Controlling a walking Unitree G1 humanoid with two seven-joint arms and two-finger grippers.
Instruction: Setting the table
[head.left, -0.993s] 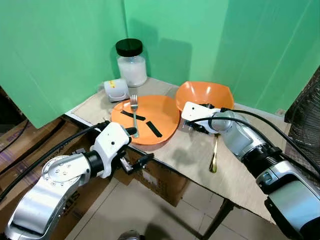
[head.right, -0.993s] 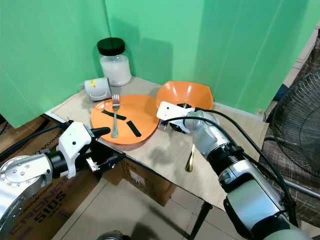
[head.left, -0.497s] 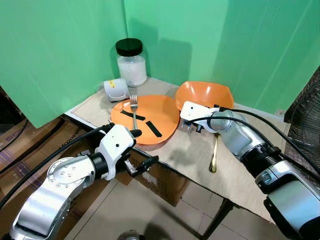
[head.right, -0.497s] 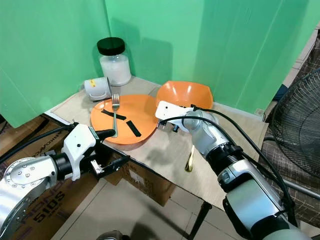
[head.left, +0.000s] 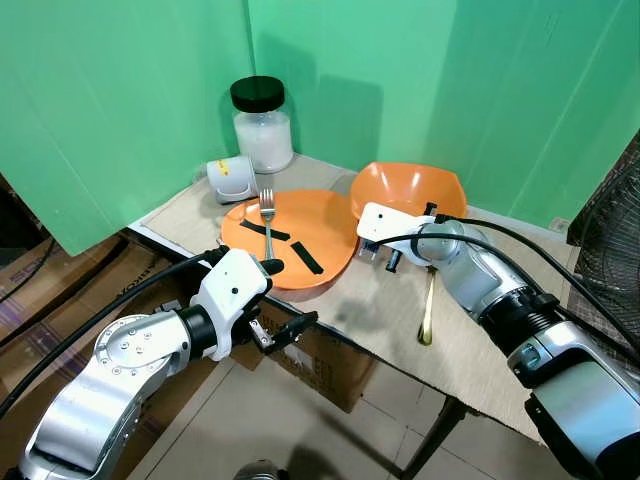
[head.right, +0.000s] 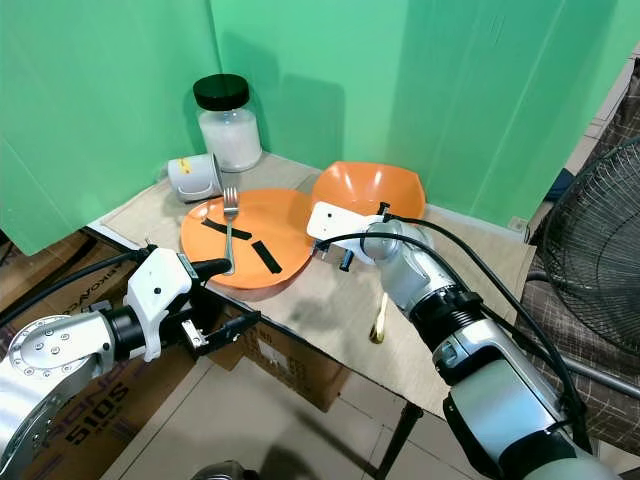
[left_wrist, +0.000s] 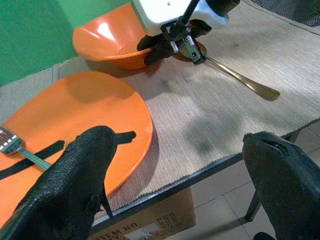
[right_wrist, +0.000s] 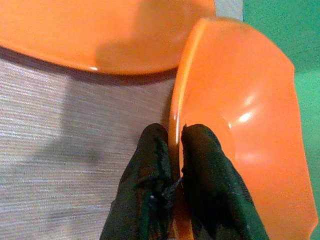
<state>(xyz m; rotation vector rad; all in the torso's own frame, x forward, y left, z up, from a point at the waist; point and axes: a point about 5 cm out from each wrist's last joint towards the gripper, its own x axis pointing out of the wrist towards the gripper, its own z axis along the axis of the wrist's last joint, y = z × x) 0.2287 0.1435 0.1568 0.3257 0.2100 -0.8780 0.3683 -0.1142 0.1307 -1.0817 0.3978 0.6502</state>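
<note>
An orange bowl (head.left: 412, 190) sits at the back of the woven mat, right of an orange plate (head.left: 305, 232). A fork (head.left: 268, 222) lies on the plate, across a black strip. A gold spoon (head.left: 428, 305) rests on the mat in front of the bowl. My right gripper (head.left: 385, 252) is shut on the bowl's near left rim. In the right wrist view its fingers (right_wrist: 150, 185) pinch the rim (right_wrist: 176, 110) between them. My left gripper (head.left: 288, 293) hangs open at the table's front edge, just below the plate, with nothing between its fingers (left_wrist: 80, 185).
A white cup (head.left: 230, 178) lies on its side behind the plate, beside a black-lidded jar (head.left: 262, 125). Green screens close off the back. Cardboard boxes (head.left: 320, 360) stand under the table. A fan grille (head.right: 600, 250) is at the right. The mat (head.left: 500, 340) continues to the right.
My left arm has slid a little right along the table's front edge. The right gripper has shifted slightly left at the bowl's rim. The bowl and plate have not moved.
</note>
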